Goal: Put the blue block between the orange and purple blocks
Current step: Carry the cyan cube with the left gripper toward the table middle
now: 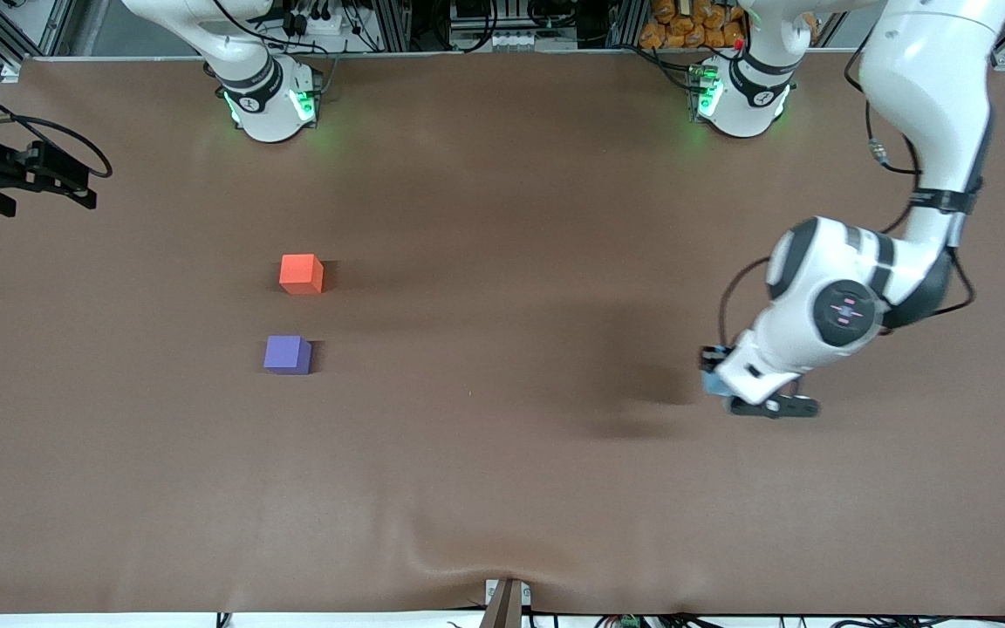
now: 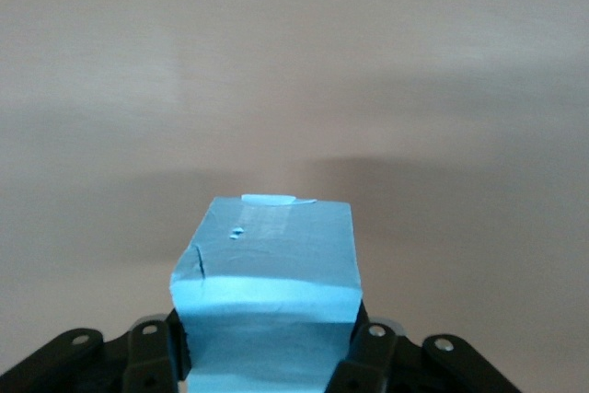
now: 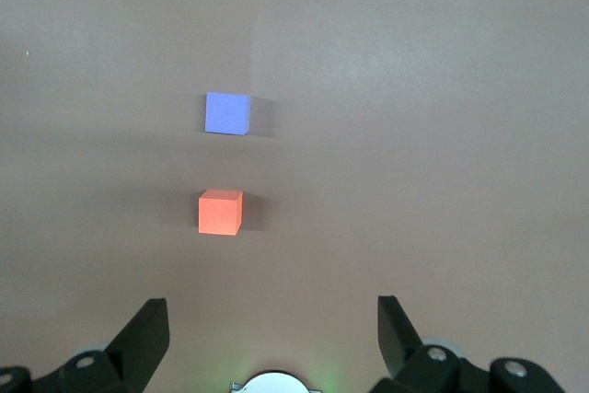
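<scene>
Blue block (image 2: 265, 292) sits clamped in the left hand (image 1: 751, 394), one black finger (image 2: 152, 347) pressed against each side face, so the cube is carried with its faces square to the fingers and should come off flat when set down. From the front camera only a sliver of blue (image 1: 713, 382) shows at the hand's edge, the wrist covering the rest. The hand is up over bare worktop (image 1: 502, 488) toward the left arm's end, and its shadow falls on the brown surface beside it, which suggests the block is lifted clear, not resting.

Well away from this hand, toward the right arm's end, stand the orange block (image 1: 301, 273) and the purple block (image 1: 287, 355), apart from each other, the purple one nearer the front camera. The gap between them looks about wide enough for one more cube, so the carry has to end directly over that gap with the block's sides parallel to its neighbours; a skewed descent would probably nudge one of them.

The right hand (image 3: 272, 342) waits with fingers spread and nothing between them, held high above the worktop, looking down on the orange and purple pair. Keeping it raised there leaves the path to the gap free.
</scene>
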You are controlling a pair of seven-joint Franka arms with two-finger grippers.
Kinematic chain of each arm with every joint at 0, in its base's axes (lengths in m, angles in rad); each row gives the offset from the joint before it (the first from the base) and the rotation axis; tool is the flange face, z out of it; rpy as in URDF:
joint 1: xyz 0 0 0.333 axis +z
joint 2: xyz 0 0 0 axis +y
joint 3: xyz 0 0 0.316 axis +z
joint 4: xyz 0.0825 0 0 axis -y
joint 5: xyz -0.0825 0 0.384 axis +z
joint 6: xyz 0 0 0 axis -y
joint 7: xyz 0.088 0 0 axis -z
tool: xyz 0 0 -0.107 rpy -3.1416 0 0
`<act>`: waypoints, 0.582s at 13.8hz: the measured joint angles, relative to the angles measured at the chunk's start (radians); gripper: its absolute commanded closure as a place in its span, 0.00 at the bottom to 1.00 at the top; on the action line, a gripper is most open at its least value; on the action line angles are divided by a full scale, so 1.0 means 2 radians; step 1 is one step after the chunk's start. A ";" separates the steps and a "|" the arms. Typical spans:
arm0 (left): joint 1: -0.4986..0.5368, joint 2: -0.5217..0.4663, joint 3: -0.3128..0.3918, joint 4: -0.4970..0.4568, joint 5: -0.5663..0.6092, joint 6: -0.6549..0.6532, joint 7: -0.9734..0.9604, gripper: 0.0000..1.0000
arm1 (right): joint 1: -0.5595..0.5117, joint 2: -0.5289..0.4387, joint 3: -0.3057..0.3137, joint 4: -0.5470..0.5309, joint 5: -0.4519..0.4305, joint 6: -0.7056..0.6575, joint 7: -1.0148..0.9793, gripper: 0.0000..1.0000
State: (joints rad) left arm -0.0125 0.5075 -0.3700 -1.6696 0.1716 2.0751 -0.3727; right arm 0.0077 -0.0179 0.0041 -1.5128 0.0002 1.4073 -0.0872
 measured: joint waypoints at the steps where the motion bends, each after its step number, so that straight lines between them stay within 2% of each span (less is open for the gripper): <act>1: -0.018 0.000 -0.005 0.004 0.000 0.000 -0.022 1.00 | 0.000 0.000 0.000 0.000 0.000 0.000 0.000 0.00; 4: -0.091 0.015 -0.008 0.026 0.000 0.000 -0.094 1.00 | 0.000 0.000 0.000 0.000 0.000 0.000 0.000 0.00; 8: -0.182 0.073 -0.007 0.073 0.000 0.001 -0.174 1.00 | 0.000 0.000 -0.001 0.000 0.000 0.000 0.000 0.00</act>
State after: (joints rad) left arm -0.3772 0.6541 -0.3845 -1.5237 0.1715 2.0764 -0.7203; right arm 0.0069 -0.0179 0.0027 -1.5128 0.0002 1.4072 -0.0872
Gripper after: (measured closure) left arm 0.396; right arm 0.000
